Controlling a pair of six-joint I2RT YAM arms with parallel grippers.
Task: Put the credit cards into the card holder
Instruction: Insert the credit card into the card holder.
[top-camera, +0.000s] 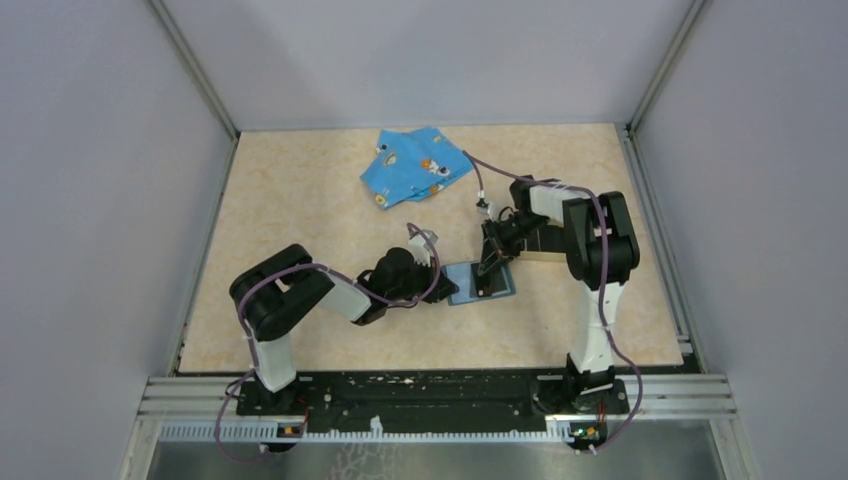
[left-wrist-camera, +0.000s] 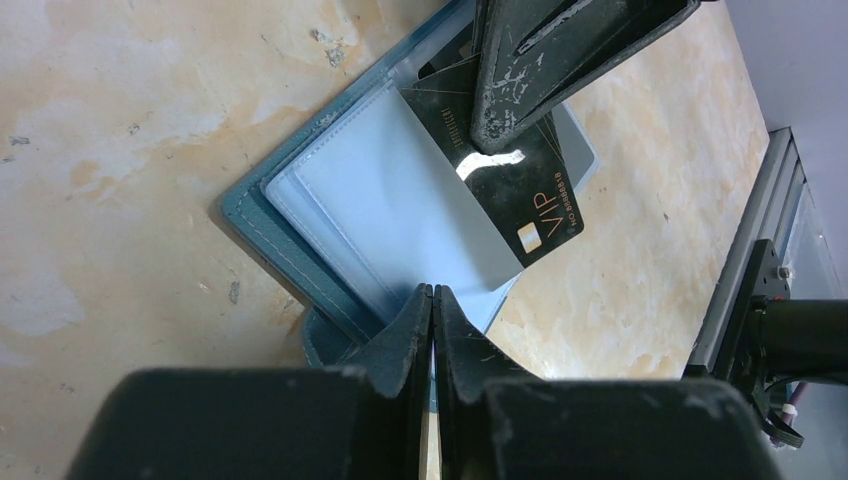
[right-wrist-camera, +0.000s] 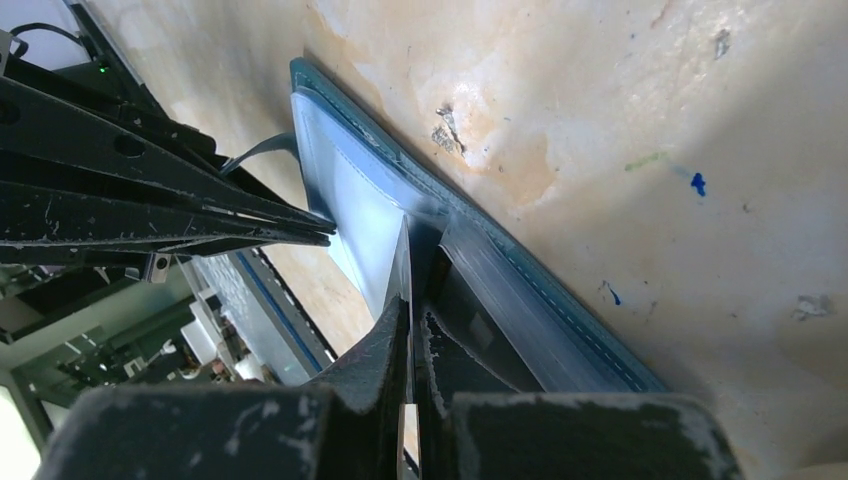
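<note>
Right hand (right-wrist-camera: 412, 300) angled down grasping credit card (left-wrist-camera: 520, 200), left hand (left-wrist-camera: 432, 300) low, pinching card holder (left-wrist-camera: 370, 210) edge

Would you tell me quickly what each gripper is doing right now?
Left gripper: closed, tips at the card holder edge; a grip on it cannot be told.
Right gripper: closed on a black credit card.

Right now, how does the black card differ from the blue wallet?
The black card is dark with gold VIP print; the blue wallet is teal with pale clear pockets. The smaller card is pinched by the right tool, half under a pocket; the wallet lies open on the table, the left tool at its edge. Both are flat rectangles.
</note>
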